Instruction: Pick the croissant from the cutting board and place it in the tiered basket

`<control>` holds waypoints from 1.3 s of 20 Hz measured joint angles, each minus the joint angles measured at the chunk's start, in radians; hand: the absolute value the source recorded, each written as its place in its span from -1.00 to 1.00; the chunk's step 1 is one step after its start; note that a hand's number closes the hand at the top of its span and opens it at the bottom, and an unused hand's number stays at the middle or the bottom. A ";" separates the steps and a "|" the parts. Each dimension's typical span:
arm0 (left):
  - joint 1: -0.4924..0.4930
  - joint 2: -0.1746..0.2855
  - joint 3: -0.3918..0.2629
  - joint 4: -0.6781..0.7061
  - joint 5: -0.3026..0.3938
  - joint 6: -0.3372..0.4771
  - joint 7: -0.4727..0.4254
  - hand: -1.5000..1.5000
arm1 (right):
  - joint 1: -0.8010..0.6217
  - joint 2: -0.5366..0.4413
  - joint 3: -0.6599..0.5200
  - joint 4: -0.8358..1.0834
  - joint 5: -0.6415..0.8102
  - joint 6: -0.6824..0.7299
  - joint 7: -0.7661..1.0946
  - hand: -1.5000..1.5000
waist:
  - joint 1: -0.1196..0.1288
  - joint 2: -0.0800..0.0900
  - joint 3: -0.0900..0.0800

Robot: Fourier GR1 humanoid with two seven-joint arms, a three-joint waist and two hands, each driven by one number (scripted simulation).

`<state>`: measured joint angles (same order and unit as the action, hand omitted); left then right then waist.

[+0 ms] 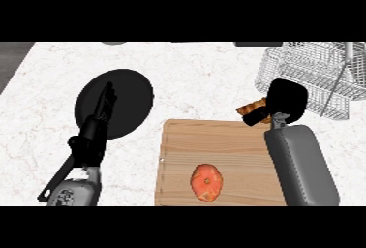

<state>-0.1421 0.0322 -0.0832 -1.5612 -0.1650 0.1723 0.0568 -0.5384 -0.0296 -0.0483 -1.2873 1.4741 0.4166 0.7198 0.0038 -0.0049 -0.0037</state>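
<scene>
- While the right hand [287, 99] is clamped round the croissant [250, 109], the pastry sits at the cutting board's [229, 145] far right corner.
- The tiered basket [314, 68] stands just beyond that same corner, so the carry looks short.
- Best way through: go high over the wire rim, then lower before the fingers part.
- Tomato [206, 181] on the board's near half, well apart.
- Left hand [97, 131], fingers straight, rests over the black pan [129, 97] left of the board.
</scene>
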 measured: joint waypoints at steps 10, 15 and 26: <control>-0.010 0.000 0.004 -0.004 -0.006 0.004 0.013 0.00 | -0.325 0.020 -0.028 -0.190 0.036 0.192 0.218 1.00 | -0.001 -0.001 0.002; 0.005 -0.003 0.004 -0.006 0.000 -0.001 0.007 0.00 | -0.456 -0.010 -0.109 -0.237 0.052 0.284 0.200 1.00 | -0.003 -0.001 0.002; -0.003 -0.010 -0.002 0.003 -0.005 0.002 -0.007 0.00 | -0.632 -0.071 -0.304 -0.068 0.005 0.181 0.214 1.00 | 0.007 0.007 0.003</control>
<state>-0.1452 0.0222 -0.0856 -1.5583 -0.1701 0.1739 0.0499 -1.1700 -0.1002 -0.3522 -1.3558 1.4794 0.5976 0.9333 0.0106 0.0017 -0.0005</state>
